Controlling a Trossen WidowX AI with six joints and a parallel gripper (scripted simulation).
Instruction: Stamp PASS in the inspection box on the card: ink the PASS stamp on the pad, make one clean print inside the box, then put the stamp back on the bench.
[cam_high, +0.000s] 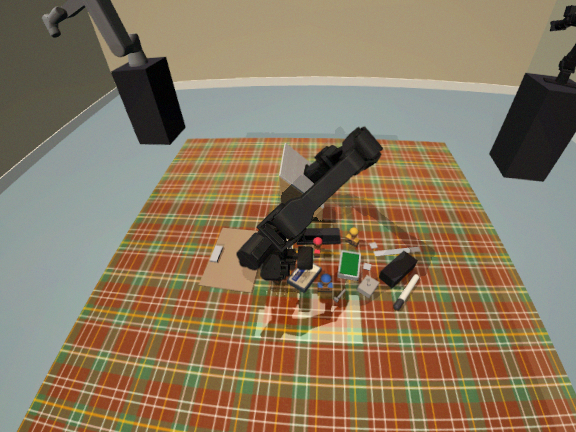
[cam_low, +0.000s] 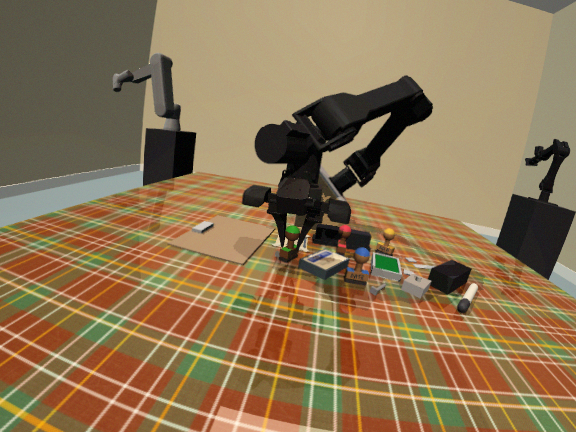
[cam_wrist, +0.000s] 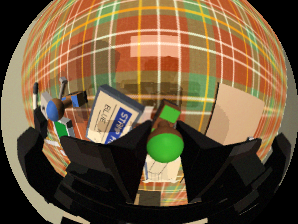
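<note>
Fingers (cam_high: 280, 280) (cam_low: 291, 245) narrowed, gripping the green-topped stamp (cam_low: 288, 243) (cam_wrist: 165, 147); its wording can't be read, so can't tell if it's PASS. Clock positions go by the exterior view, centred on that stamp: closed blue ink pad (cam_high: 305, 277) (cam_low: 324, 263) (cam_wrist: 114, 117) at 4 o'clock, just beside; blue-topped stamp (cam_high: 326, 281) (cam_low: 358, 267) (cam_wrist: 56, 110) also toward 4, past the pad, upright; red-topped stamp (cam_high: 318, 244) (cam_low: 345, 239) at 3; yellow-topped stamp (cam_high: 353, 235) (cam_low: 388, 241) at 3, farther out; tan board (cam_high: 235, 265) (cam_low: 225, 240) (cam_wrist: 236, 112) at 9, flat on the desk (cam_high: 300, 375) (cam_low: 200, 350) (cam_wrist: 150, 25). Pale card (cam_wrist: 162, 169) at 6 o'clock of the green top in wrist view, partly hidden, inspection box not clear
</note>
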